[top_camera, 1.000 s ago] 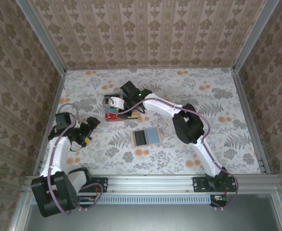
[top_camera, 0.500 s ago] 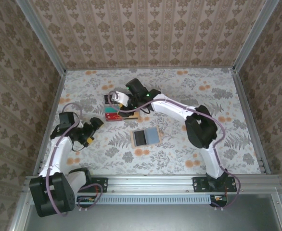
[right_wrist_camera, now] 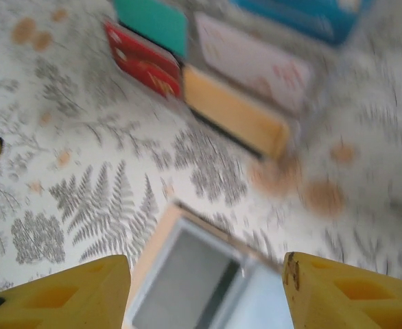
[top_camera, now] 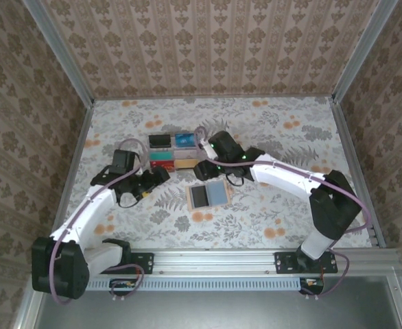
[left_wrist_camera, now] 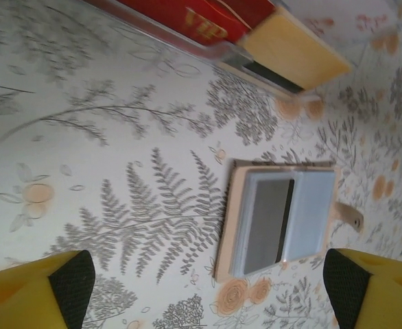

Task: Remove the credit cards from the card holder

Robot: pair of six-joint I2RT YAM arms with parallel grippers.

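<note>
Jaws of the left gripper and right gripper stand wide apart with nothing between them, both facing the card holder. It lies open and flat on the worktop between the two, long axis roughly left to right, a dark card-sized rectangle in its left half beside the blue-grey panel. Just beyond it, six credit cards lie in a two-by-three block, the red card reading "VIP".

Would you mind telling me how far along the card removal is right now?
Six credit cards already lie in a grid beyond the card holder. Nothing is in hand: left gripper and right gripper have open, empty jaws. One dark card seemingly remains in the open holder.
</note>
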